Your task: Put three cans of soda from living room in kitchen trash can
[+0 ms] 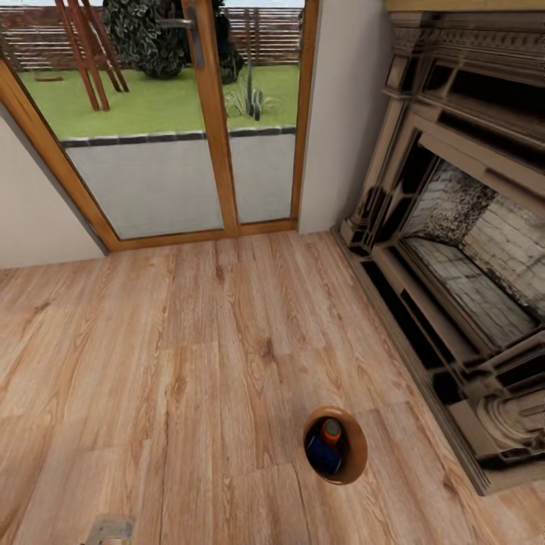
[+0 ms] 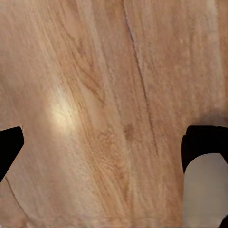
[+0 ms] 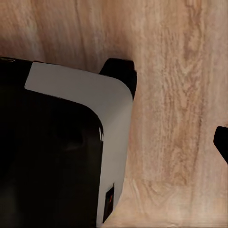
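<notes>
Left gripper [image 2: 102, 152] hangs wide apart over bare wood floor [image 1: 174, 363]; whether the right gripper's [image 3: 178, 107] jaws are spread I cannot tell. Tash can [image 1: 356, 446] stands on the planks near the fireplace [image 1: 462, 250], holding an orange can [image 1: 331, 431] and a blue can [image 1: 324, 456]. Glass doors [image 1: 182, 121] lie well beyond.

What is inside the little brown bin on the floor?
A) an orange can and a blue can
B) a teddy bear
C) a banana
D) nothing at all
A: in the head view the bin on the wood floor holds an orange can and a blue can side by side.
</notes>
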